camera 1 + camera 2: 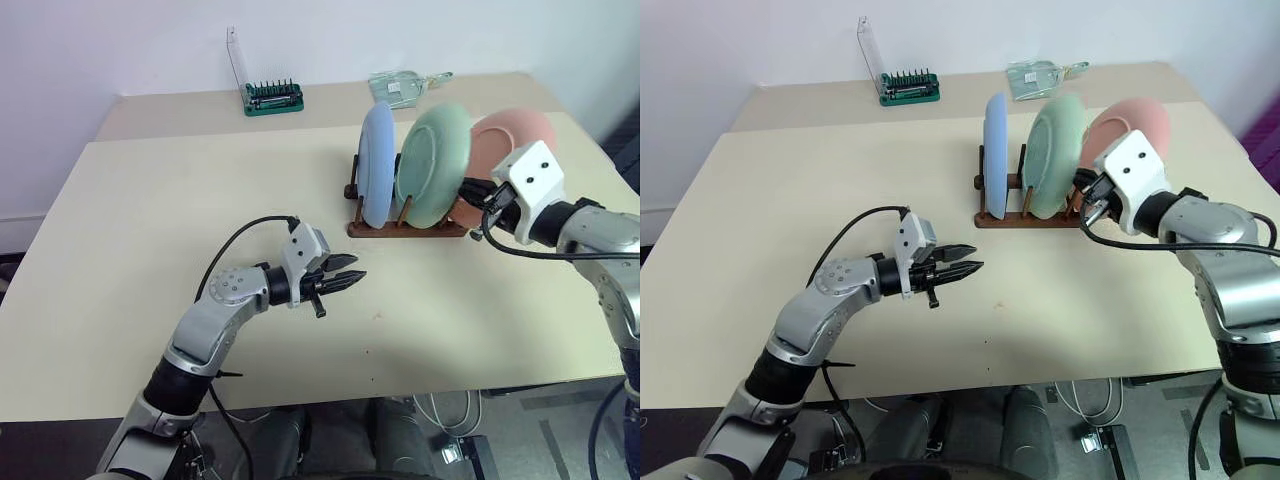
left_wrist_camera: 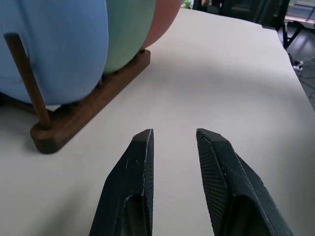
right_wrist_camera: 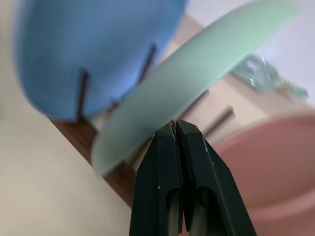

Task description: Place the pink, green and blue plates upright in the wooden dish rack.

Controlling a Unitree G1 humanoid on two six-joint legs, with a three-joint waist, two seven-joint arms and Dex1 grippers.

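Left eye view: the wooden dish rack (image 1: 405, 228), dark reddish-brown with thin round pegs rising from two parallel rails, is standing on the smooth cream tabletop (image 1: 200, 200). Three round, shallow, matte plates are sitting upright in it. The blue plate (image 1: 377, 165) is occupying the end nearest the robot's left, the green plate (image 1: 432, 166) is leaning in the middle, and the pink plate (image 1: 500, 150) is resting at the right end, partly hidden behind the right arm's white housing.

The right tool (image 3: 176, 129) is pointing at the rack with its two black fingers pressed together, tips touching the green plate's rim and holding nothing. Whether the tips are merely meeting the rim or pushing it cannot be told.

The left tool (image 1: 347, 272) is hovering level above the tabletop, well apart from the rack, its ribbed black fingers (image 2: 140, 167) standing a narrow gap apart and gripping nothing.

At the far edge of a second tabletop, a green screwdriver-bit holder (image 1: 273, 98) with an upright clear lid and a clear plastic packet (image 1: 400, 87) are lying.
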